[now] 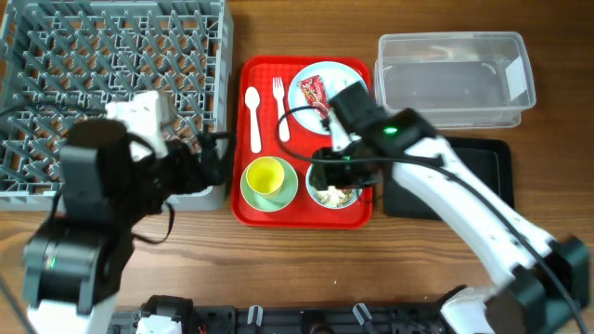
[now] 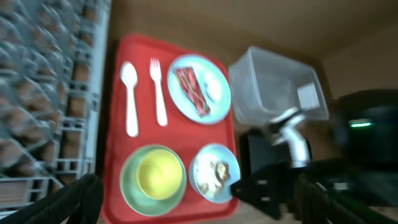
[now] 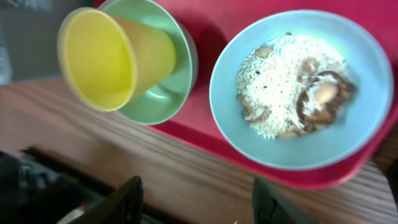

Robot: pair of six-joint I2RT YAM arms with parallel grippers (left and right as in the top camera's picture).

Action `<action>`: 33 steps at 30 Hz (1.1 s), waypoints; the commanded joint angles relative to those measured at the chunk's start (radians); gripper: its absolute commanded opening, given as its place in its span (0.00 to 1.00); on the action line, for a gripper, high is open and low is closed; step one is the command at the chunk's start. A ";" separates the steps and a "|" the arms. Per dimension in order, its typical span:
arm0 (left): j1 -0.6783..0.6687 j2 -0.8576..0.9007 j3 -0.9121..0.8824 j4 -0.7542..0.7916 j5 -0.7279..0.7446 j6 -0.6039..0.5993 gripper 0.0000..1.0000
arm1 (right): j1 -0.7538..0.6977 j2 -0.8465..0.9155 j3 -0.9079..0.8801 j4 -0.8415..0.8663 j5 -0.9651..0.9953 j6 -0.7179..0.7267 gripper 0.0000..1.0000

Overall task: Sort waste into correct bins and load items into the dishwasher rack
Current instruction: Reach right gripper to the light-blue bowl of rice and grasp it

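On the red serving tray (image 1: 264, 76) lie a white spoon (image 1: 254, 121) and fork (image 1: 281, 109), and a pale blue plate (image 1: 336, 76) bearing a red wrapper (image 1: 313, 91) and a white scrap (image 2: 214, 87). A yellow cup (image 3: 109, 59) stands in a green saucer (image 3: 158, 102). Beside it is a blue bowl (image 3: 367, 74) of rice and brown bits (image 3: 292, 87). My right gripper (image 3: 199, 202) hangs over the bowl's front edge, half open and empty, above bare wood in its wrist view. Left of the tray, my left gripper (image 2: 199, 211) is wide open and holds nothing.
The grey dishwasher rack (image 1: 102, 65) fills the back left, beside my left arm. A clear tub (image 1: 455, 79) stands at the back right. A black tray (image 1: 487, 172) lies in front of it, partly under my right arm.
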 commanded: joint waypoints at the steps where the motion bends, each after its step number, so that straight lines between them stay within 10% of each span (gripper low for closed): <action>1: 0.010 -0.070 0.025 -0.027 -0.088 0.018 1.00 | 0.035 0.093 0.013 0.033 0.070 0.051 0.52; 33: 0.010 -0.094 0.025 -0.158 -0.119 0.018 1.00 | 0.057 0.307 0.014 0.182 0.234 0.158 0.04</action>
